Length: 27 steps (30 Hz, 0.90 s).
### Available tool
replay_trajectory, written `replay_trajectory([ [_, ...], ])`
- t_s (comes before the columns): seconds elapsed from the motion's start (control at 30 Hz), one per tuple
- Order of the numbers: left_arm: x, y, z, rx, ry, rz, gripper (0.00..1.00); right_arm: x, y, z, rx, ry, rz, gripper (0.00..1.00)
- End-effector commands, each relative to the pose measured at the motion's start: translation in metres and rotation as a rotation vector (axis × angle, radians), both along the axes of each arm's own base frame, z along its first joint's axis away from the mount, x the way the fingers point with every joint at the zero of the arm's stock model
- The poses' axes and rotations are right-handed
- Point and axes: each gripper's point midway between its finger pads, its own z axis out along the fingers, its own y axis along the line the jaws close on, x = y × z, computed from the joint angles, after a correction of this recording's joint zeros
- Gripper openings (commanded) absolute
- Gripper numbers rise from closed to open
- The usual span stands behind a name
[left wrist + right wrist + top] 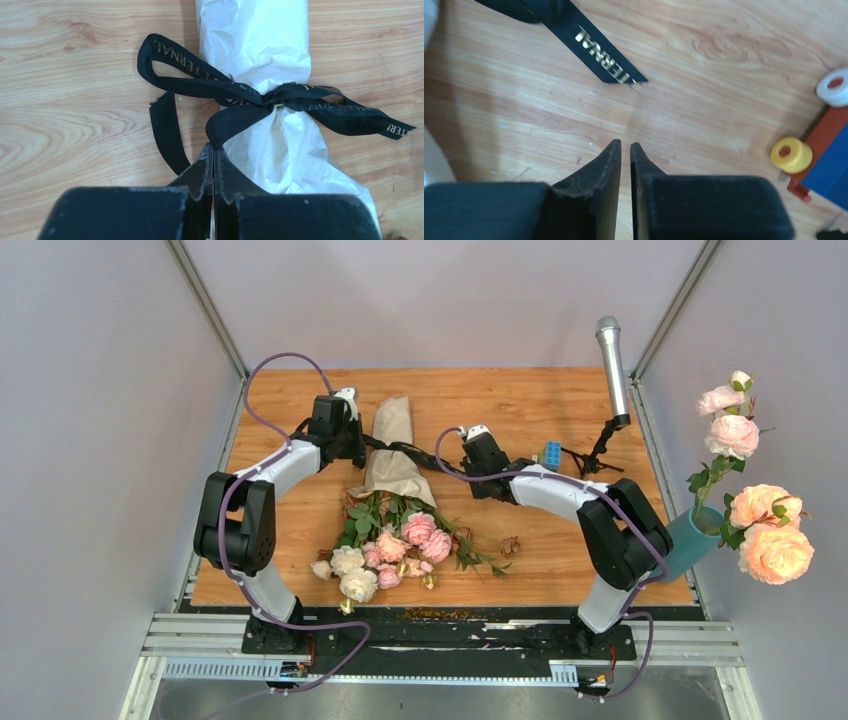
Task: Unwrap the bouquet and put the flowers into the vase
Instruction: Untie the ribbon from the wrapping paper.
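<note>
The bouquet (398, 485) lies flat near the middle of the worktop (560, 405). Its tan paper (392, 435) points to the far edge. A black ribbon (235, 95) with gold letters is tied in a bow around the paper. The flowers (395, 540), small pink and cream roses with green leaves, spread out toward the near edge. The vase (692, 540) is blue-green and leans at the right edge, close to the near right corner.

- Left arm (275, 472): white shell on the forearm, blocky black joints at either end.
- Right arm (548, 490): the same white shell and black joints.
- Purple cable (290, 354): one runs in loops along each arm to its base.
- Fingers (197, 175): matte black, tapering to thin tips, with scuffed grey edges.
</note>
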Motion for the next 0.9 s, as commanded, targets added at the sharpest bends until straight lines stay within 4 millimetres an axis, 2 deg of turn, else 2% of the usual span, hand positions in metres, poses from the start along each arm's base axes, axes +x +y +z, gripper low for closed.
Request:
replay_trajectory([
  [0.0,0.010,-0.004,0.023,-0.020,-0.047,-0.019,0.00,0.031,0.029,0.040,0.144,-0.085,0.115,0.17],
  [0.13,0.009,-0.005,0.021,-0.022,-0.041,-0.026,0.00,0.048,0.042,0.049,0.193,-0.079,0.179,0.30],
  [0.3,0.008,-0.005,0.018,-0.022,-0.032,-0.028,0.00,0.064,0.073,0.067,0.264,-0.101,0.296,0.39],
  [0.37,0.008,-0.005,0.018,-0.022,-0.031,-0.026,0.00,0.069,0.087,0.073,0.290,-0.107,0.362,0.41],
  [0.53,0.007,-0.004,0.017,-0.021,-0.025,-0.023,0.00,0.088,0.113,0.081,0.351,-0.125,0.404,0.42],
  [0.87,0.008,-0.009,0.014,-0.045,-0.011,-0.028,0.00,0.109,0.143,0.077,0.397,-0.148,0.470,0.41],
])
